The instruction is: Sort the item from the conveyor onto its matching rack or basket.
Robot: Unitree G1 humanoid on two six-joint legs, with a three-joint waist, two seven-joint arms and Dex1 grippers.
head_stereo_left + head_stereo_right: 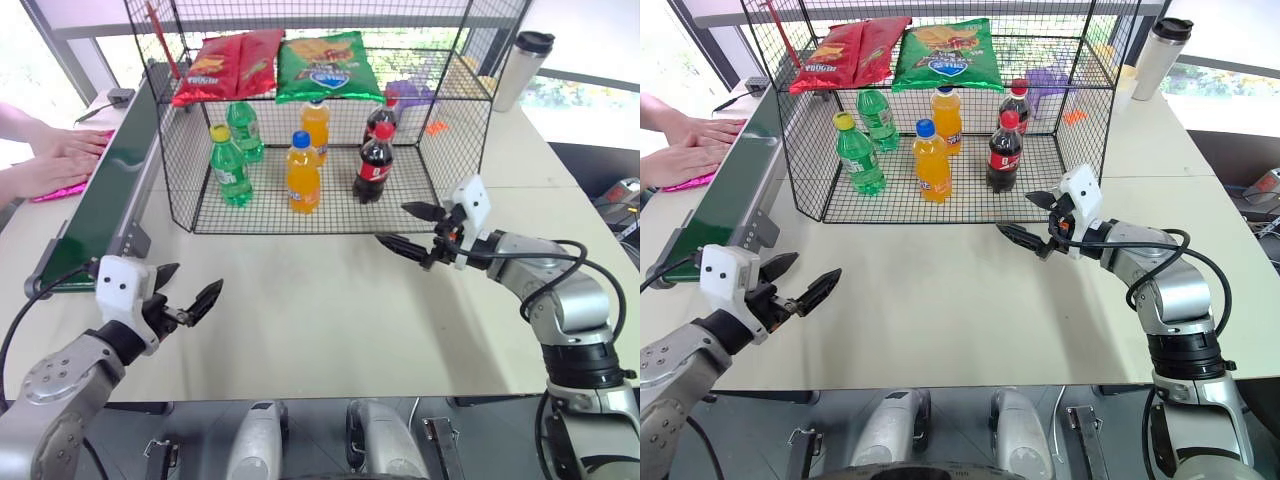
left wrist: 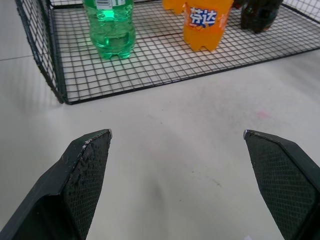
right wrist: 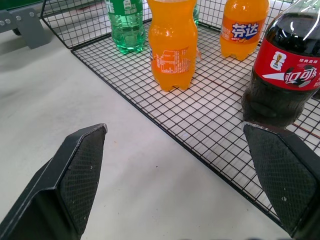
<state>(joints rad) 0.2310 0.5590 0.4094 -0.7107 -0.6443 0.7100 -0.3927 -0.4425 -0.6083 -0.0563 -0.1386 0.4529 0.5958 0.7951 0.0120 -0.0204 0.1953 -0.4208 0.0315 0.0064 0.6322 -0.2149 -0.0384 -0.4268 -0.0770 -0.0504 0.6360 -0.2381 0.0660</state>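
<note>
1. The magenta-pink snack bag (image 1: 62, 188) lies at the far left edge of the left eye view, mostly hidden under a person's hands (image 1: 55, 160); just a thin glossy strip shows beside the conveyor (image 1: 115, 190), so its picture cannot be made out.
2. The conveyor runs along the left of the frame, its dark-green belt in a grey frame; its far end is cut by the wire cage's corner.
3. The black wire-mesh cage rack (image 1: 395, 215) fills the upper centre, with its top cut off by the frame.
4. On its upper shelf lie 2 red chip bags (image 1: 225, 65) and 1 green chip bag (image 1: 328, 66), side by side; a purple thing (image 1: 412, 93) behind the mesh on the right is too obscured to name.
5. On the mesh floor stand 6 upright bottles: 2 green soda bottles (image 1: 229, 165), 2 orange soda bottles (image 1: 302, 173) and 2 dark cola bottles (image 1: 374, 163), the rear ones partly hidden by the front ones.
6. A steel tumbler with a black lid (image 1: 521, 70) stands at the upper right on the table (image 1: 330, 320).
7. The left gripper (image 1: 188, 297), at the lower left, has its fingers spread wide and holds nothing, over bare table near the conveyor's near end.
8. The right gripper (image 1: 412, 228), right of centre, also has its fingers wide apart and empty, just in front of the cage's front edge near the front cola bottle.
</note>
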